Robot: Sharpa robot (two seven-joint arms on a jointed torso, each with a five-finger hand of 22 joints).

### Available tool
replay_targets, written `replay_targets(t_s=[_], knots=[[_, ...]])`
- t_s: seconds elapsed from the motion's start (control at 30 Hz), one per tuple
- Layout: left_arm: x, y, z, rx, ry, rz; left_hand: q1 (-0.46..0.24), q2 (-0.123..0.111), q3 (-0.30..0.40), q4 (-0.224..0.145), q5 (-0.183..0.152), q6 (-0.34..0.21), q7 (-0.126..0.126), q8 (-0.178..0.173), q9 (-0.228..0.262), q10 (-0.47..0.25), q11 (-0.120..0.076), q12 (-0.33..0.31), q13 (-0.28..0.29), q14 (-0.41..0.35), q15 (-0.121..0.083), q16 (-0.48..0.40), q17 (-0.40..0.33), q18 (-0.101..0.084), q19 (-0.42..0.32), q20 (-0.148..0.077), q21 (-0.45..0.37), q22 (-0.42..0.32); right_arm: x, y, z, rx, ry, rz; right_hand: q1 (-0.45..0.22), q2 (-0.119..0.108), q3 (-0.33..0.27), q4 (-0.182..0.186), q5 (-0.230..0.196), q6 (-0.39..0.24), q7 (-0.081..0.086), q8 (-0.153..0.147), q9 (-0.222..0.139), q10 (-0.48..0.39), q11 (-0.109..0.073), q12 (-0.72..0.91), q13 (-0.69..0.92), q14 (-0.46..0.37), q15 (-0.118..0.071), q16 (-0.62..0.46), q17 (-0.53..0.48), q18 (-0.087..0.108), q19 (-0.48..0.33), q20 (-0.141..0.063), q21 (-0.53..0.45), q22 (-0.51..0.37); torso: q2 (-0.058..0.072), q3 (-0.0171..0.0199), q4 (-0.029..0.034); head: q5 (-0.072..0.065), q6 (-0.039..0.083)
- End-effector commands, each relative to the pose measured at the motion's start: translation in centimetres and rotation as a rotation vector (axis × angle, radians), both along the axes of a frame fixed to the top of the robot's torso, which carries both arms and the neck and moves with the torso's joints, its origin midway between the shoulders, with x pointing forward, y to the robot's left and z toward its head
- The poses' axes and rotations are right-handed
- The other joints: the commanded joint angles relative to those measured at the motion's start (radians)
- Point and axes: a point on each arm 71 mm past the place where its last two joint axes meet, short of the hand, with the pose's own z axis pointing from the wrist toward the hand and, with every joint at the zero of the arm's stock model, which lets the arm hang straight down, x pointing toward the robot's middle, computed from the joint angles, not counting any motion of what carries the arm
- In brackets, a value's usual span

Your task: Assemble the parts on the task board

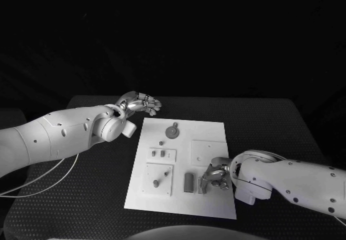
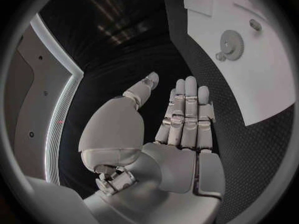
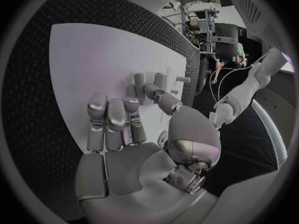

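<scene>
Task board: the white task board [image 1: 209, 130] lay in the middle of the black table [image 1: 274, 120], its long side running away from me.
Right hand: my right hand [image 1: 215, 176] hung low over the near right part of the board, fingers side by side and bent in the right wrist view [image 3: 118, 129], holding a slim piece.
Nearest parts: a grey upright block [image 1: 189, 182] stood on the board just beside that hand, on its inner side, with the slimmer piece held in the fingers that I could not make out clearly. The wrist view showed short pegs [image 3: 149, 82] just past my fingertips.
Long axis: the block's long side ran along the board's length, roughly in line with my right fingers.
Left hand: my left hand [image 1: 140, 104] was off the board by its far left corner, fingers straight and together [image 2: 187, 114], nothing in it.
Gear: the round gear [image 1: 172, 131] lay flat on the far part of the board, near my left hand and well apart from my right.
Nearer hand: I judged the right hand better placed for the block, the left for the gear.
Next move: I judged it turned on my right hand setting the slim piece down and letting go.
</scene>
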Motion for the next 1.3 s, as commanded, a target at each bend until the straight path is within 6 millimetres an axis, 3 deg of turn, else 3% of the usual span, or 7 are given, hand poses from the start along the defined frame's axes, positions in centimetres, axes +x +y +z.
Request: replay_targets(t_s=[0.03, 0.13, 0.17, 0.67, 1.3], knots=[[-0.03, -0.25, 0.07, -0.01, 0.0, -0.016, -0.002, -0.003, -0.001, 0.006, -0.001, -0.01, 0.0, 0.003, -0.001, -0.007, -0.003, -0.001, 0.001, 0.005, 0.001, -0.003, 0.002, 0.001, 0.001, 0.005, -0.007, 0.002, -0.59, 0.55, -0.18, 0.018, 0.048, 0.028, -0.005, -0.002, -0.003, -0.001, -0.005, 0.001, 0.001, -0.003, -0.001, -0.001, -0.001, -0.004, 0.001, 0.001, -0.001, -0.004, 0.001, 0.045, 0.002, -0.001, 0.005, -0.001, 0.0, 0.0, 0.0003, 0.001, -0.005], [-0.03, -0.22, 0.07, -0.01, 0.001, -0.015, -0.001, -0.003, -0.001, 0.006, -0.001, -0.01, 0.0, 0.003, -0.001, -0.007, -0.003, -0.001, 0.001, 0.005, 0.001, -0.003, 0.002, 0.001, 0.001, 0.005, -0.007, 0.002, -0.7, 0.58, -0.19, 0.021, 0.057, 0.03, -0.006, -0.002, -0.006, -0.001, -0.01, 0.002, 0.001, -0.002, -0.001, -0.001, -0.002, -0.004, 0.001, 0.002, -0.001, -0.004, 0.002, 0.045, 0.001, -0.001, 0.005, -0.001, 0.0, -0.0004, 0.0004, 0.001, -0.006], [-0.03, -0.22, 0.07, -0.01, 0.001, -0.015, -0.001, -0.003, 0.0, 0.005, -0.001, -0.01, 0.0, 0.003, -0.001, -0.007, -0.003, -0.001, 0.001, 0.005, 0.001, -0.004, 0.002, 0.001, 0.001, 0.005, -0.007, 0.002, -0.68, 0.57, -0.19, 0.021, 0.056, 0.029, -0.013, 0.0, -0.014, 0.002, -0.031, 0.004, 0.0, -0.001, -0.001, 0.0, -0.002, -0.004, 0.002, 0.005, -0.001, -0.001, 0.007, 0.045, 0.002, -0.001, 0.005, -0.001, 0.0, -0.0006, 0.0001, 0.0, -0.006], [-0.03, -0.29, 0.06, -0.01, 0.002, -0.018, -0.001, -0.002, 0.0, 0.006, 0.0, -0.01, 0.0, 0.003, -0.001, -0.007, -0.003, -0.001, 0.001, 0.005, 0.001, -0.005, 0.003, 0.001, 0.001, 0.005, -0.008, 0.002, -0.43, 0.74, -0.13, 0.026, 0.03, 0.019, -0.021, 0.005, -0.02, 0.003, -0.063, 0.006, -0.001, -0.002, -0.005, 0.0, -0.004, -0.006, 0.003, 0.005, -0.003, -0.002, 0.012, 0.045, -0.001, -0.003, 0.004, -0.003, 0.0, 0.0003, 0.0002, 0.001, -0.006], [-0.03, -0.27, 0.03, -0.008, 0.005, -0.018, 0.0, -0.002, 0.0, 0.006, 0.0, -0.01, 0.0, 0.003, -0.002, -0.007, -0.003, -0.001, 0.001, 0.005, 0.002, -0.006, 0.005, 0.001, 0.001, 0.006, -0.009, 0.003, -0.42, 0.96, 0.09, 0.034, -0.004, 0.028, -0.019, 0.003, -0.018, 0.002, -0.075, 0.008, -0.002, -0.001, -0.007, 0.002, -0.005, -0.006, 0.004, 0.005, -0.004, -0.004, 0.012, 0.045, 0.0, -0.004, 0.004, -0.004, 0.0, 0.0003, 0.0005, 0.004, -0.006]])
